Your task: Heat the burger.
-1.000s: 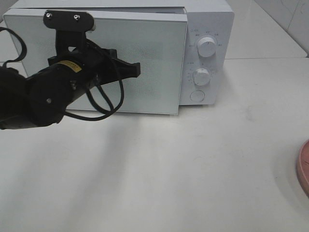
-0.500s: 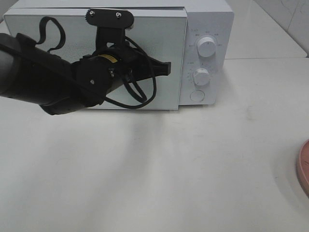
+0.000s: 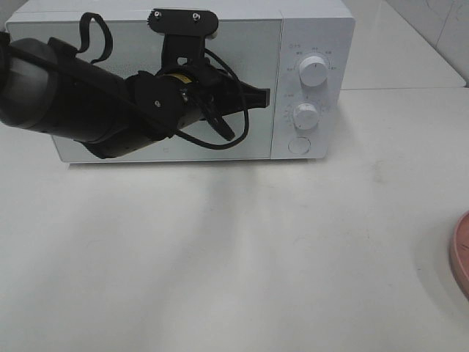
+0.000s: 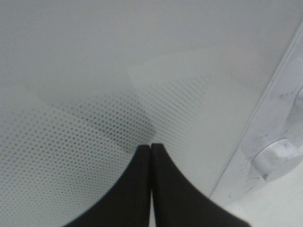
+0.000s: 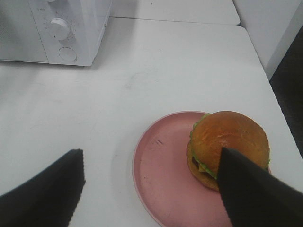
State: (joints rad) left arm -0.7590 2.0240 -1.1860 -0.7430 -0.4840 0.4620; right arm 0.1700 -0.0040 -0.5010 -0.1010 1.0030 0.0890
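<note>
The burger [image 5: 229, 142], with a golden-brown bun and a green lettuce edge, sits on a pink plate [image 5: 161, 170] in the right wrist view. My right gripper [image 5: 150, 156] hangs open above the plate, one finger [image 5: 47, 189] off the plate's side and the other finger [image 5: 251, 189] over the burger's edge. The white microwave [image 3: 308, 44] stands at the back with its door [image 3: 249, 139] flush with the front. My left gripper [image 3: 260, 95] is shut, its tips [image 4: 150, 146] against the dotted door glass.
Two white knobs [image 3: 314, 71] [image 3: 305, 116] and a round button [image 3: 299, 145] sit on the microwave's right panel. Only the pink plate's rim [image 3: 462, 253] shows at the exterior view's right edge. The table's right edge [image 5: 265, 75] runs beside the plate.
The microwave door swung from ajar to flush. My left arm moved right and toward the microwave, its shut tips travelling along the door. The right side looks unchanged.
</note>
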